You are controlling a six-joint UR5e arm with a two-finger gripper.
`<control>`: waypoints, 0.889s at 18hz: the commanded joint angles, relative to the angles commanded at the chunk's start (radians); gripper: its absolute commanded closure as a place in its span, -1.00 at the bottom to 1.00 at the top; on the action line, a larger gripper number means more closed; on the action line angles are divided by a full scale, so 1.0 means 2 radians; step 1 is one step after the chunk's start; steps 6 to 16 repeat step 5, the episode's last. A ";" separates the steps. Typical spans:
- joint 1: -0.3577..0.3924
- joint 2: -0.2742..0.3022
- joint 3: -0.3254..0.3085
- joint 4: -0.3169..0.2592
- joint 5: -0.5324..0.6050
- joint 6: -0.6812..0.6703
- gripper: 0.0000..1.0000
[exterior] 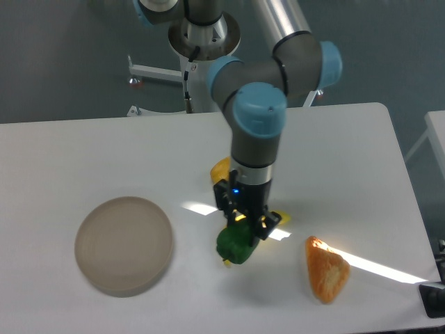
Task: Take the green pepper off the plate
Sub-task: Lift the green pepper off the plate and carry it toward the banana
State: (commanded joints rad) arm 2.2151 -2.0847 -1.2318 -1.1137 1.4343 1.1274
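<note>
The green pepper (236, 245) is dark green and glossy, to the right of the plate and off it. My gripper (243, 229) is right on top of it, its fingers closed around the pepper's upper part. The pepper hangs well above the table. The beige-grey round plate (124, 243) lies at the left of the table with nothing on it.
A yellow-orange pepper (221, 169) sits behind the gripper, mostly hidden by the arm. An orange wedge-shaped piece (325, 268) lies on the table to the right. The table's right edge (407, 181) runs close by.
</note>
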 joint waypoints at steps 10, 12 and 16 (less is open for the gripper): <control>0.005 -0.003 -0.001 0.002 0.001 0.011 0.23; 0.005 -0.003 -0.001 0.002 0.001 0.011 0.23; 0.005 -0.003 -0.001 0.002 0.001 0.011 0.23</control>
